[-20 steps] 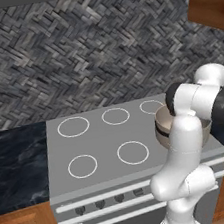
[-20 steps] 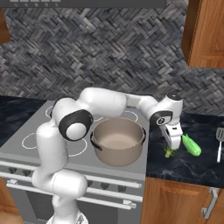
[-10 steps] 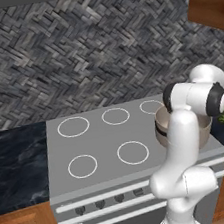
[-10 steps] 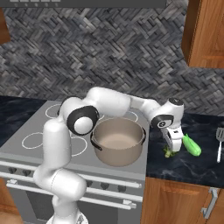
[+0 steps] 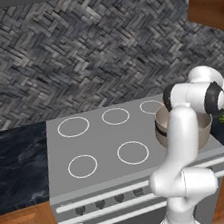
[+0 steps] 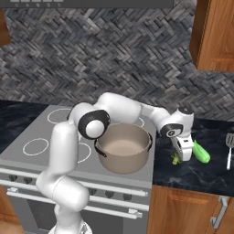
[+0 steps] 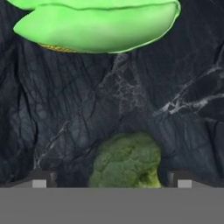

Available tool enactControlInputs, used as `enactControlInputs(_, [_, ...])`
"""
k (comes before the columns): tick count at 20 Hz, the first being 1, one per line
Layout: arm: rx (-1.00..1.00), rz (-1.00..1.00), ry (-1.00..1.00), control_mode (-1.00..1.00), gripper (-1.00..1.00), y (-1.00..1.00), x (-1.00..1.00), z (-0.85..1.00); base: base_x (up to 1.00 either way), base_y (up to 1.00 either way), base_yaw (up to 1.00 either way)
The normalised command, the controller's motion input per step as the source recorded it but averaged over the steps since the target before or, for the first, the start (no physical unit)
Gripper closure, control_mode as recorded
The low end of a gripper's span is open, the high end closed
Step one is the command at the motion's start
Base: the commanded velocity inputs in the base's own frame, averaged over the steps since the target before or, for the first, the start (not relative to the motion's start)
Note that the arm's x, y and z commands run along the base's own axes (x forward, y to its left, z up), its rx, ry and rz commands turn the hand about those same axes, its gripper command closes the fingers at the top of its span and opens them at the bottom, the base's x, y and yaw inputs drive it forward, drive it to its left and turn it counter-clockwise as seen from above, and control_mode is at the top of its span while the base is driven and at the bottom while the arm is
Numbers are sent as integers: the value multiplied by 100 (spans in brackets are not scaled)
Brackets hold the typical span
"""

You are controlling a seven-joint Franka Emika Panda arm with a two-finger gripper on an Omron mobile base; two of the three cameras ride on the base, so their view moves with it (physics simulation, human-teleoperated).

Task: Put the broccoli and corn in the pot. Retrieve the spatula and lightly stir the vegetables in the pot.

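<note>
**Broccoli pick: pre-grasp check**

Pot (image 6: 124, 148) sat empty on the stove's right front corner. Gripper (image 6: 185, 157) hung spread wide over the counter at the pot's 3 o'clock. Broccoli (image 7: 127, 160) lay centred between the fingertips (image 7: 39, 180), corn (image 7: 98, 22) at its 3 o'clock. Advised: descend straight, close only around the floret.

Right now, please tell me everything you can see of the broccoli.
The broccoli is a small lump, dull green with a bumpy floret surface and a yellowish patch at its lower edge. It lies on the dark marbled counter, right of the pot, not yet inside it. The open tool straddles it without touching.
</note>
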Motion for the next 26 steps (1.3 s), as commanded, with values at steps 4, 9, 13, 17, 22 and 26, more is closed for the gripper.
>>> enactControlInputs(4, [0, 0, 0, -100, -100, -5, 0, -29, 0, 0, 0])
enactControlInputs(9, [0, 0, 0, -100, -100, -1, 4, -21, 0, 0, 0])
enactControlInputs(13, [0, 0, 0, -100, 100, 0, 8, -20, 0, 0, 0])
enactControlInputs(17, [0, 0, 0, -100, 100, 1, 5, -17, 0, 0, 0])
enactControlInputs(22, [7, 7, -2, -100, 100, 2, -27, 26, 0, 0, 0])
enactControlInputs(26, [3, 7, -12, -100, 100, 31, -34, 86, 0, 0, 0])
